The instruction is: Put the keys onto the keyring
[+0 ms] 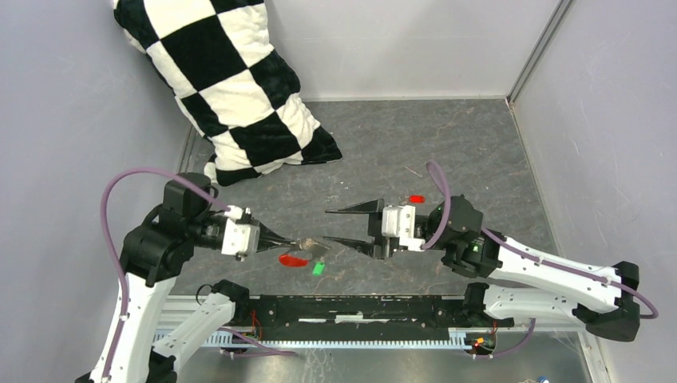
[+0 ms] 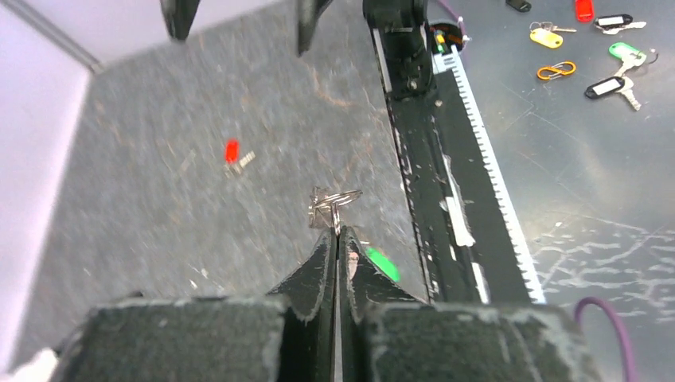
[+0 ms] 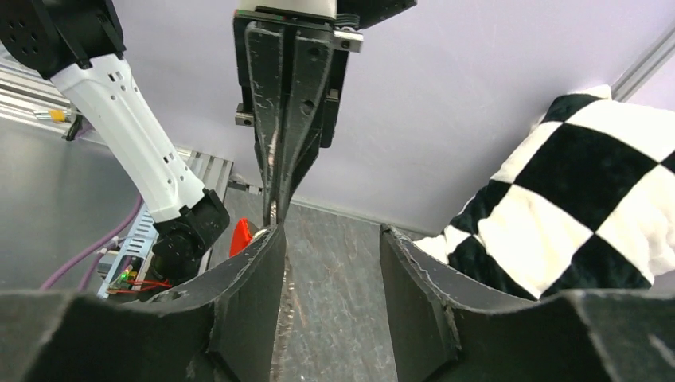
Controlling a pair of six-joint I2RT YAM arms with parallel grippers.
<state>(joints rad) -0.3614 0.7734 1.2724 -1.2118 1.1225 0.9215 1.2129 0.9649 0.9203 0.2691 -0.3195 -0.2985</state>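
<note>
The left gripper (image 2: 335, 235) is pinched tight on the keyring (image 2: 334, 199) (its red tag (image 1: 293, 259) and green tag (image 1: 318, 269) sit just beside). Facing it, the right gripper (image 1: 351, 227) stands with jaws apart, holding nothing. Beyond it, the keys (image 2: 236, 153) lie on the table (image 1: 447, 144).

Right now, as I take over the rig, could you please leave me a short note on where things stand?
Left gripper: fingers shut on the keyring, its red tag and green tag beside it.
Right gripper: fingers open, empty, facing the ring.
Red-headed key: loose on the table, apart from both grippers.
Plain silver key: I cannot make it out.
Done: ring gripped. Left: at least the red-headed key to thread on.
</note>
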